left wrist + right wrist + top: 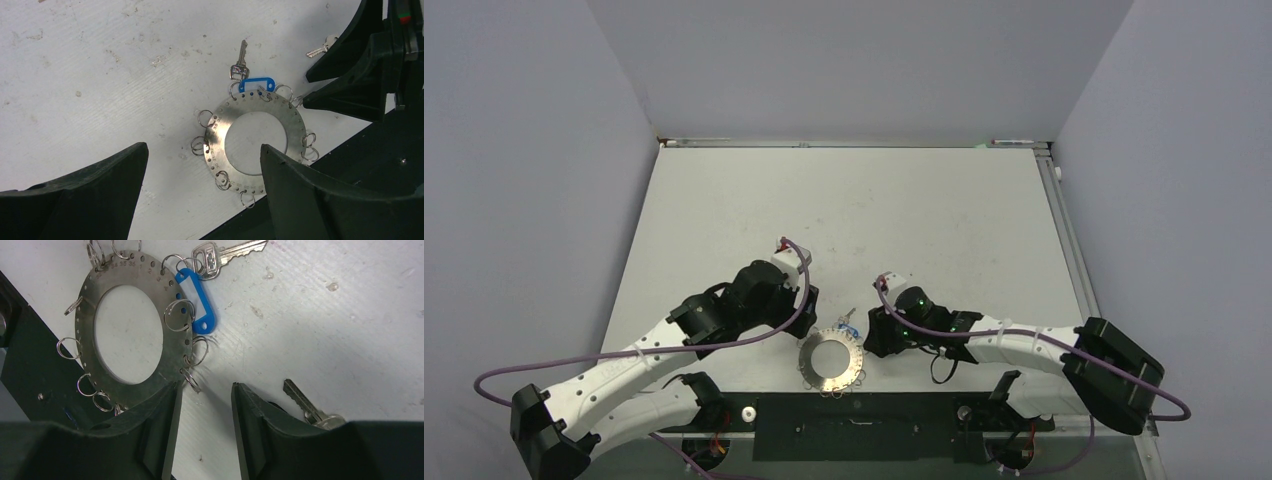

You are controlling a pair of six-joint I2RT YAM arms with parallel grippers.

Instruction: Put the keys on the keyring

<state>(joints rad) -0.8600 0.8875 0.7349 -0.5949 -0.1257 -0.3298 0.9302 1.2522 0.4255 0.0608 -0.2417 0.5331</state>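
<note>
The keyring (pixel 831 384) is a flat grey metal disc with a wide hole and small wire loops round its rim, lying at the table's near edge. In the right wrist view a blue plastic tag and a silver key (pixel 225 255) share a loop at the keyring's (pixel 125 275) rim. A second silver key (pixel 305 402) lies loose on the table, its head hidden behind my right finger. My right gripper (pixel 206 386) is open and holds nothing, one fingertip over the rim. My left gripper (pixel 204 146) hangs wide open above the keyring (pixel 225 120), also holding nothing.
A black strip (pixel 854 425) runs along the table's near edge, and the keyring partly overhangs it. In the left wrist view the right gripper's fingers (pixel 350 75) reach in from the upper right, next to the loose key (pixel 322 46). White tabletop (pixel 844 210) stretches beyond, walled on three sides.
</note>
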